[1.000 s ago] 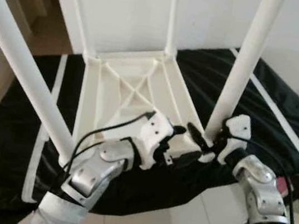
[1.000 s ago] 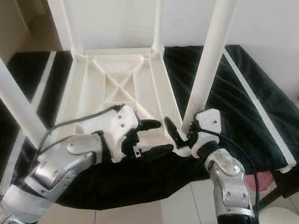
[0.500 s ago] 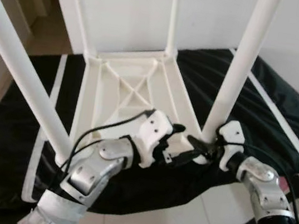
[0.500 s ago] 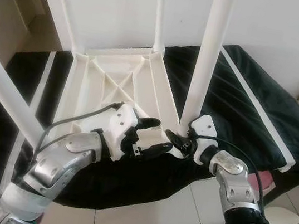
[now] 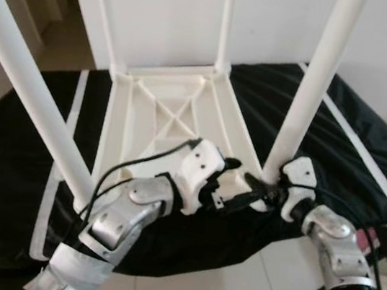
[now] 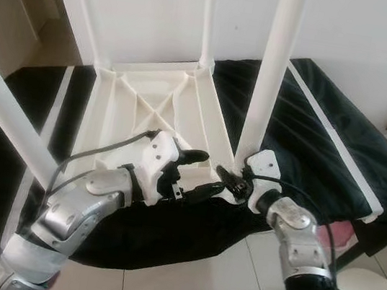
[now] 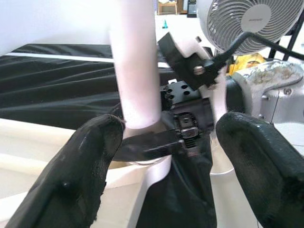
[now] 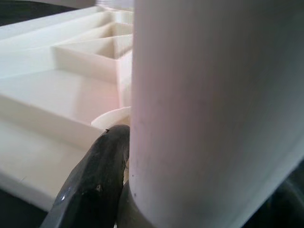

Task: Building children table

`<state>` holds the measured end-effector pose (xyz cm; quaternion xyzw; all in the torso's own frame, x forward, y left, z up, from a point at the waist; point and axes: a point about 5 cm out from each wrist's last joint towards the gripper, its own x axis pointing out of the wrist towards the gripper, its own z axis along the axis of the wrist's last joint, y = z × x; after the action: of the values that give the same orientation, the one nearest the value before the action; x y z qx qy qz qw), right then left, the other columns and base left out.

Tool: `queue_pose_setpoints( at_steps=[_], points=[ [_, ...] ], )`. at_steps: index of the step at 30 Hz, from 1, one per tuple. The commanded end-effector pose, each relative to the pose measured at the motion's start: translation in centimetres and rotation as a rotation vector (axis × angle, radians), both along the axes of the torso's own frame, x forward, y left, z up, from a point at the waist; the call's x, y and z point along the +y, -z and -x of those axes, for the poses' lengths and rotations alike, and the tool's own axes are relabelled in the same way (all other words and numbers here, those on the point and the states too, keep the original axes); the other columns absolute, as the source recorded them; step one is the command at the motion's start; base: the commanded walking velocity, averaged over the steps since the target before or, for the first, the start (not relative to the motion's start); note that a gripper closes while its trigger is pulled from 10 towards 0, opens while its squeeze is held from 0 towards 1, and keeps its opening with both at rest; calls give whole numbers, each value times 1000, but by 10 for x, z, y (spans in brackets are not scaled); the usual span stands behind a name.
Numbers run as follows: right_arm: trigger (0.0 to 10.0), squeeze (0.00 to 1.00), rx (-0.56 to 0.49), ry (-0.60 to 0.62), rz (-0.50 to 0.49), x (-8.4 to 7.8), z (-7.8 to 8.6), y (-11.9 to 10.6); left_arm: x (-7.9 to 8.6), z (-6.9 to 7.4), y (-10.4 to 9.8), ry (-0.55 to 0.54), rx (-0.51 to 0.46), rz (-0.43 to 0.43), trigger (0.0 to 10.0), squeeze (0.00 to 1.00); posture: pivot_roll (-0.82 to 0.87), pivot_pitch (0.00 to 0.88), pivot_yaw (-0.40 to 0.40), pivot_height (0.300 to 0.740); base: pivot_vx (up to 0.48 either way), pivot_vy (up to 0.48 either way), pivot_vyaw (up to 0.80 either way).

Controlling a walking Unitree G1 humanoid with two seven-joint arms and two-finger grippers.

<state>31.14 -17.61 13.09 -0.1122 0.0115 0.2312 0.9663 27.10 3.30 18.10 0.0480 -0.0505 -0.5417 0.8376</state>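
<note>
The white tabletop [image 5: 175, 124] is laid upside down on a black-covered surface [image 5: 367, 153] so the legs can be fitted from above. The near-right leg [image 5: 310, 97] is gripped at its base by the right gripper [image 5: 263, 192], presumably for seating it in its socket. The left gripper [image 5: 235, 184] is held spread beside that corner, empty.

- Both eye views look forward and down from the head onto the upturned table [image 5: 176, 113].
- Left wrist view looks closely at the near leg [image 7: 135, 61].
- Right wrist view sits nearly against that leg.
</note>
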Motion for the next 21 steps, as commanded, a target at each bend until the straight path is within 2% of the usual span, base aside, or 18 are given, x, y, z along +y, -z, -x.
queue_pose_setpoints(
  at_steps=[1,3,7,8,9,10,11,13,15,21],
  points=[
    [10000,0,60,131,-28,-2,6,14,0,4,1,51,6,-11,10000,0,-62,0,89,740,0,0,0],
    [10000,0,59,168,-52,2,8,15,0,4,1,50,8,-11,10000,0,-62,0,89,740,0,0,0],
    [10000,0,75,399,-136,14,16,23,0,5,2,48,18,-6,10000,0,-68,0,92,740,0,0,0],
    [10000,0,75,399,-136,14,16,23,0,5,2,48,18,-6,10000,0,-68,0,92,740,0,0,0],
    [10000,0,75,432,-141,16,18,24,0,5,2,48,18,-6,10000,0,-68,0,92,740,0,0,0],
    [10000,0,77,517,-173,18,20,26,0,5,2,49,20,-8,10000,0,-67,0,93,740,0,0,0],
    [10000,0,77,517,-173,18,20,26,0,5,2,49,20,-8,10000,0,-67,0,93,740,0,0,0],
    [10000,0,84,658,-198,19,23,26,0,5,2,50,21,-8,10000,0,-67,0,95,740,0,0,0],
    [10000,0,86,684,-204,24,26,25,1,5,2,49,23,-9,10000,0,-72,0,101,740,0,0,0],
    [10000,0,84,684,-208,25,28,22,1,5,2,57,24,-11,10000,0,-84,1,109,740,0,0,0]
  ],
)
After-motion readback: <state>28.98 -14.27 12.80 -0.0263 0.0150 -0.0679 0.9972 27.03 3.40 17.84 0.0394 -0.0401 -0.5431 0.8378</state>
